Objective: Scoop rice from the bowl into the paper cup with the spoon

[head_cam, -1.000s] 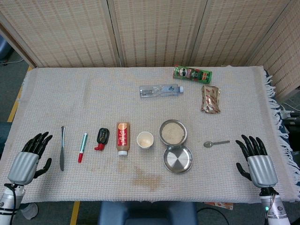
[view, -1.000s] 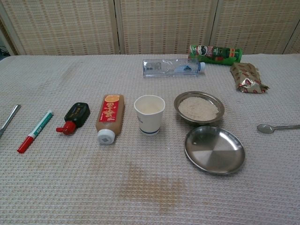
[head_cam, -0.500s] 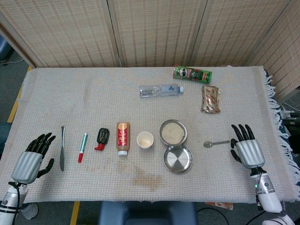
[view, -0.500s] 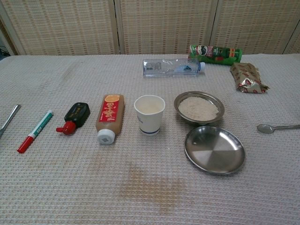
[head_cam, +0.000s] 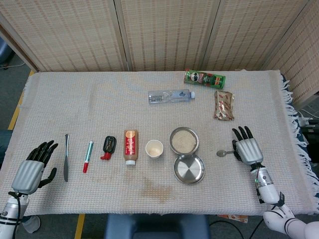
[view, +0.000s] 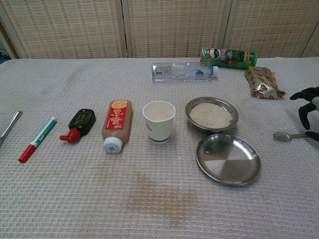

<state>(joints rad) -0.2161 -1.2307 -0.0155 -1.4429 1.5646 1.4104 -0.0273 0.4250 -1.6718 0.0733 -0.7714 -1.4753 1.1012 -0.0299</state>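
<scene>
Right hand [head_cam: 246, 147] has moved in over the spoon [head_cam: 225, 153] handle, fingers spread, nothing gripped; left hand [head_cam: 34, 167] idle, open. Grasp comes next.

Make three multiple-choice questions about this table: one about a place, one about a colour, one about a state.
1. Where does the paper cup stand?
A. between the sauce bottle and the rice bowl
B. behind the water bottle
C. on the empty plate

2. What colour is the cap of the marker?
A. blue
B. red
C. yellow

3. What is the state of the spoon?
A. lifted above the bowl
B. standing in the cup
C. lying on the cloth by the right hand

Answers: 1 A, the cup has one on each side. 2 B, its near end is red. 3 C, it lies flat.
</scene>
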